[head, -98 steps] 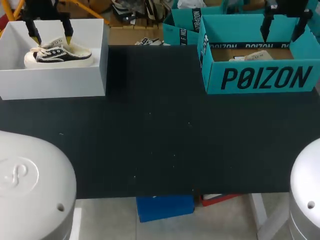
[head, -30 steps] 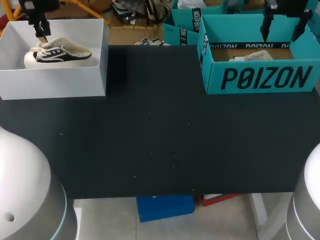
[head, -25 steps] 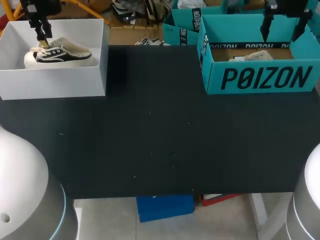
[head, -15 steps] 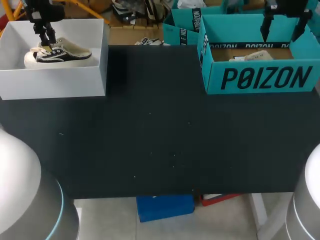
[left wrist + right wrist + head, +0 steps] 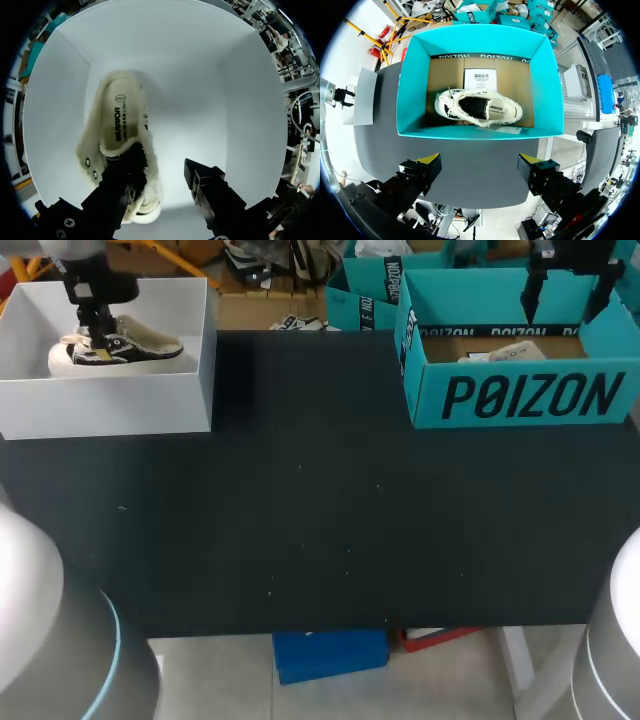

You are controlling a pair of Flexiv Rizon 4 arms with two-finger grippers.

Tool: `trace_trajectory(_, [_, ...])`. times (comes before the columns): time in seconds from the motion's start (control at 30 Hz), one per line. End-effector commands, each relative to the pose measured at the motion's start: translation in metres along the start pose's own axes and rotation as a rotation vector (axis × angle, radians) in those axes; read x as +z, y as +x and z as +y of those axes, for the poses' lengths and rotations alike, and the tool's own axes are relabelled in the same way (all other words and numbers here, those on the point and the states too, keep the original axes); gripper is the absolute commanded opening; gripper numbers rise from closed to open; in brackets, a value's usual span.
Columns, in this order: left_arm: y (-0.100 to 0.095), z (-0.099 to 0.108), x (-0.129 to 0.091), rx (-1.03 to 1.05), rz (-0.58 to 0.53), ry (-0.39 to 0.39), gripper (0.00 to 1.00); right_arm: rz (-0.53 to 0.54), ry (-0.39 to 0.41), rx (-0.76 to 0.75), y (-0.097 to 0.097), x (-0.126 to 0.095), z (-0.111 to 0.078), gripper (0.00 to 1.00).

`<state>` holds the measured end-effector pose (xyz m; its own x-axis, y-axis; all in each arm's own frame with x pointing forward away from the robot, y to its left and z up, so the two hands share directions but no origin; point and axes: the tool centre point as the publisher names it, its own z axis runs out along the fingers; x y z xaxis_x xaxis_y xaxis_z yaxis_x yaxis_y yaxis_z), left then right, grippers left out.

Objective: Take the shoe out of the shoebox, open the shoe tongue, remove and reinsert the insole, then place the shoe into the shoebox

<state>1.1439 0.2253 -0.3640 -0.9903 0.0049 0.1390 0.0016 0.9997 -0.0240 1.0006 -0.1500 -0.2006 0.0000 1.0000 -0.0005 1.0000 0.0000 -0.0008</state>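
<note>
Now my left gripper (image 5: 97, 338) has turned and dropped into the white shoebox (image 5: 110, 405), its fingers (image 5: 117, 195) spread, one over the laces of the shoe (image 5: 120, 135) lying inside and one beside it, so I judge the lift-out grasp is about to close.

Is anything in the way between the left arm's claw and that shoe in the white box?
Nothing visible. The left arm's jaws are inside the white box, open: one is at the fuzzy opening of the shoe, the other stands beside the shoe, apart from it, over bare box floor.
</note>
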Motion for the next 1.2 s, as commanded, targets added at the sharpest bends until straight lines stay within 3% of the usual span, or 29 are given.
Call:
trace_trajectory(0.03, [-0.012, -0.002, 0.014, -0.003, 0.003, -0.006, 0.52, 0.000, 0.000, 0.000, 0.000, 0.000, 0.000, 1.00])
trace_trajectory(0.33, [-0.015, -0.004, 0.039, -0.017, 0.006, -0.026, 0.49, 0.000, 0.000, 0.000, 0.000, 0.000, 0.000, 1.00])
trace_trajectory(0.6, [-0.018, -0.007, 0.047, -0.016, -0.003, -0.035, 0.46, 0.000, 0.000, 0.000, 0.000, 0.000, 0.000, 1.00])
trace_trajectory(0.7, [-0.020, -0.006, 0.049, -0.027, -0.005, -0.036, 0.34, 0.000, 0.000, 0.000, 0.000, 0.000, 0.000, 1.00])
trace_trajectory(0.77, [-0.021, -0.006, 0.049, -0.037, -0.010, -0.040, 0.01, 0.000, 0.000, 0.000, 0.000, 0.000, 0.000, 1.00])
trace_trajectory(0.97, [-0.024, -0.005, 0.053, -0.088, -0.024, -0.065, 0.00, 0.000, 0.000, 0.000, 0.000, 0.000, 0.000, 1.00])
trace_trajectory(1.2, [-0.019, -0.007, 0.031, -0.081, -0.038, -0.049, 0.00, 0.000, 0.000, 0.000, 0.000, 0.000, 0.000, 1.00])
